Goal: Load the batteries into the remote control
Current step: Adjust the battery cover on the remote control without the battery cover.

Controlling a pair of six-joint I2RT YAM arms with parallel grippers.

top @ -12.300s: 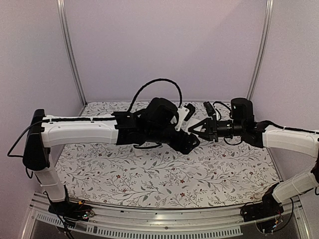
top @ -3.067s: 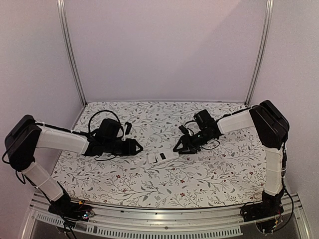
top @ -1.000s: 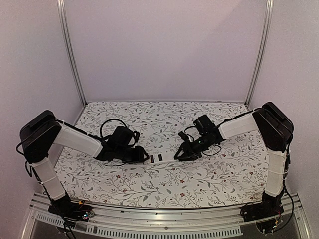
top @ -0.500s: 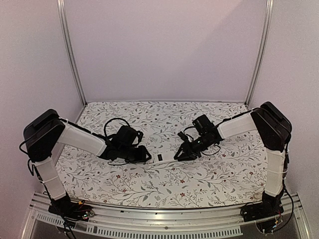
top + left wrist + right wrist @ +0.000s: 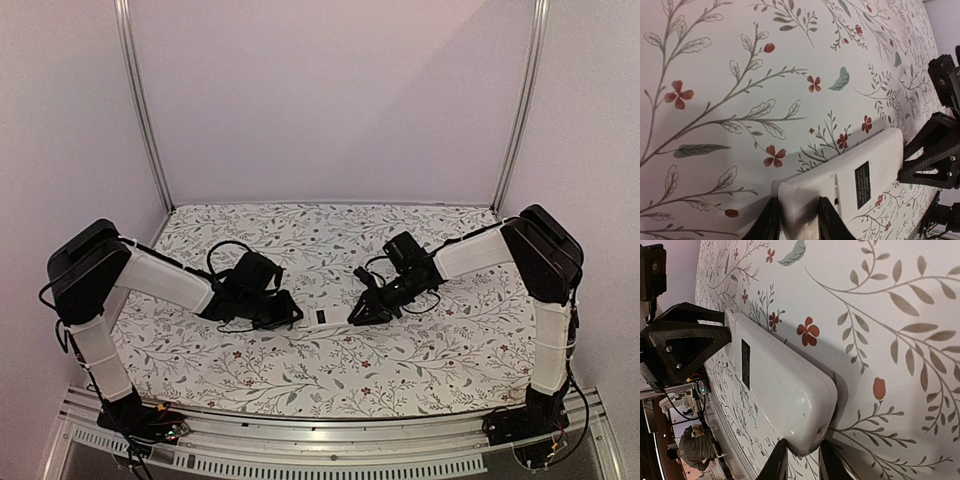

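The remote control (image 5: 322,317) lies back up on the floral table, white with a small black label, between my two grippers. My left gripper (image 5: 295,316) is shut on its left end; in the left wrist view the two black fingers press both sides of the remote control (image 5: 860,170) at the left gripper (image 5: 797,212). My right gripper (image 5: 356,314) is shut on the opposite, rounded end; the right wrist view shows the remote control (image 5: 780,385) pinched at the right gripper (image 5: 801,452). The batteries are not in view.
The floral tablecloth (image 5: 330,365) covers the table. Metal posts (image 5: 140,110) stand at the back corners against pale walls. A perforated metal rail (image 5: 330,462) runs along the near edge between the arm bases.
The left gripper has narrowed onto the left end of the remote control. The left gripper has moved left and down to the table; the remote control now lies on the table.
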